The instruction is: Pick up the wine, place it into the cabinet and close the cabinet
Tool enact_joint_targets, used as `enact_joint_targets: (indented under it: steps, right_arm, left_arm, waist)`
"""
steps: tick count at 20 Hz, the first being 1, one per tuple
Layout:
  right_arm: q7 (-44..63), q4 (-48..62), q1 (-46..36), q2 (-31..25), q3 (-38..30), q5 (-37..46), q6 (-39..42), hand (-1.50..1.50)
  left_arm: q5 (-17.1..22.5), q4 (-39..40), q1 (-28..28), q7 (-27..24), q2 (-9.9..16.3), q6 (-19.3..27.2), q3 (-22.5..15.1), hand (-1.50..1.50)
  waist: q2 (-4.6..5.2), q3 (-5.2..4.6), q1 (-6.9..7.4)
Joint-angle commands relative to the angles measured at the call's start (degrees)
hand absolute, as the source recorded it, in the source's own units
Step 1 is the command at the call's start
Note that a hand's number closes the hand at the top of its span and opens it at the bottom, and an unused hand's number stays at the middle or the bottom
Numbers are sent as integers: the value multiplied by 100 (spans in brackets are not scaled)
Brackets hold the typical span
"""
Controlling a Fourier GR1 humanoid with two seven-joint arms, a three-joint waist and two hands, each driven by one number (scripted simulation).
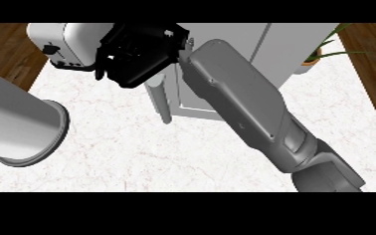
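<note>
Worktop of pale marbled stone fills most of the head view, with dark wood showing past its edge at upper left and upper right. Right forearm, grey, runs diagonally from the lower right corner up toward the top centre. Cabinet, light grey, stands at the back of the worktop behind that forearm; a vertical seam is visible on its face, and its door's bar handle shows below the hand. Container, a broad grey cylinder with a dark base rim, stands at the left edge. Toaster, white-grey with a dark lever on its side, sits at upper left, just beside the right hand. Right hand, black, is up at the cabinet front above the door handle, fingers curled; cannot tell whether anything is held inside them. Wine is not distinguishable anywhere in the view, so its location cannot be told. Potted plant stands at upper right beside the cabinet.
</note>
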Motion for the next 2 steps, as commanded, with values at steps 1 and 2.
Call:
enact_joint_targets:
  steps: [1,2]
  right_arm:
    - [-553,493,59,-748,-569,281,-705,150]
    - [-555,508,49,-825,-556,305,-713,150]
  left_arm:
    - [-59,16,-207,-63,2,17,103,-150]
    - [13,-9,-182,0,81,-40,160,-150]
  waist:
    - [227,161,-275]
    - [232,165,-273]
